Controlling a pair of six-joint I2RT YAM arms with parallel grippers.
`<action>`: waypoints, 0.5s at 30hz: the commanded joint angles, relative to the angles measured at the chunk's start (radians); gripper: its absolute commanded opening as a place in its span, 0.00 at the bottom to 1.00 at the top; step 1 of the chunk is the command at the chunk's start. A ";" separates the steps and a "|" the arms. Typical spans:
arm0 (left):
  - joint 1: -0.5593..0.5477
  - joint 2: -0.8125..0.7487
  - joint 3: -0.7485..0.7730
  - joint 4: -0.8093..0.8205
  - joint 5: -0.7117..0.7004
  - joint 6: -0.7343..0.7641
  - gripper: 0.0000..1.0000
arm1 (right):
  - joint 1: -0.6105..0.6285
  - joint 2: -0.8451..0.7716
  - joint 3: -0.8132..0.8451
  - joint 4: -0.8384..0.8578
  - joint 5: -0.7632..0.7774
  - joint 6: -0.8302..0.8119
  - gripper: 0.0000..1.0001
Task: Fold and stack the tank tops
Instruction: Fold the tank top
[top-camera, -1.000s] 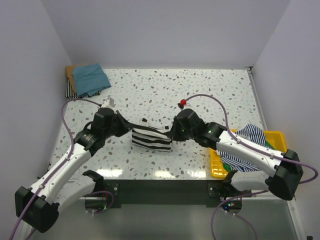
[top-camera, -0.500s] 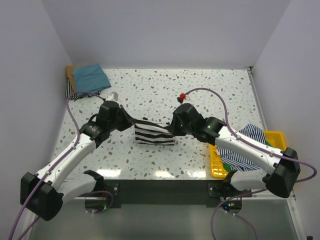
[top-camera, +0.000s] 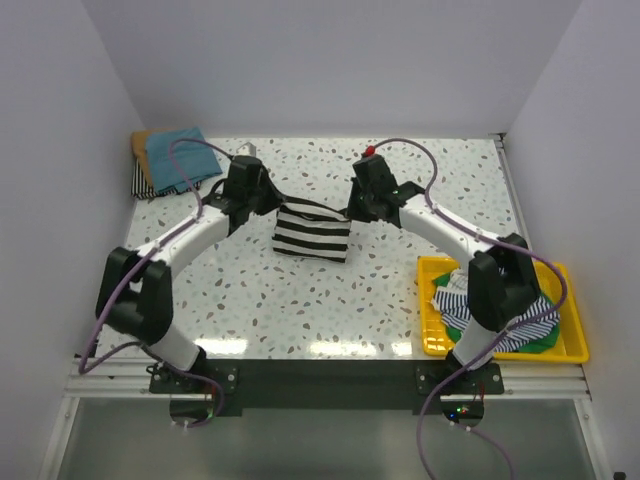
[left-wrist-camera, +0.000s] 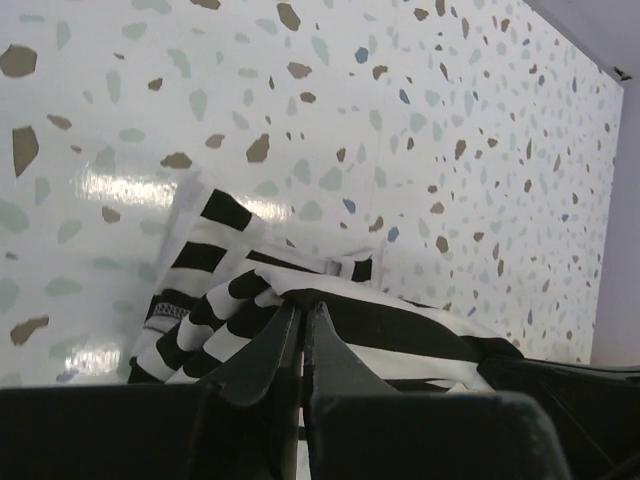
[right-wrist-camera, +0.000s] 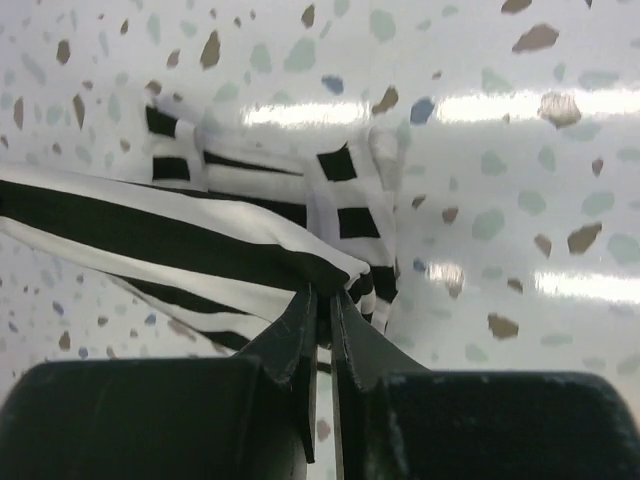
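- Since both arms have it by its far edge, the striped tank top (top-camera: 312, 232) lies with its long axis left to right, strung between the two grippers. Its folded body drapes toward the near side and appears to rest on the table (top-camera: 450, 190).
- It sits to the right of the pile (top-camera: 165, 160) in the far-left corner, nearer the arms' bases than the pile and well apart from it.
- The left gripper (top-camera: 277, 207) pinches the top's left far corner. Its wrist view shows the fingers pressed almost together with a fold of striped cloth between them.
- The right gripper (top-camera: 350, 212) pinches the opposite far corner in the same way, its jaws all but closed on a bunched striped edge.
- The pile has a teal tank top (top-camera: 182, 153) uppermost, with tan and striped edges showing beneath it.
- My judgement is that the pile is where this top belongs, so the carry would run left and away from the bases.
- The left arm is the nearer one to the pile and would lead. The right arm, on the side away from the pile, would follow at the same spacing so the fold does not sag open.
- Farthest from the pile, off to its right and at the near edge, the yellow tray (top-camera: 500, 352) holds more tank tops (top-camera: 455, 300) not yet folded.
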 joint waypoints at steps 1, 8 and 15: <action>0.045 0.202 0.104 0.148 -0.012 0.069 0.09 | -0.076 0.156 0.079 0.046 -0.062 -0.039 0.04; 0.136 0.461 0.230 0.438 0.182 0.028 0.30 | -0.167 0.379 0.309 0.056 -0.063 -0.061 0.45; 0.154 0.395 0.237 0.336 0.100 0.045 0.49 | -0.169 0.297 0.270 0.037 -0.001 -0.114 0.72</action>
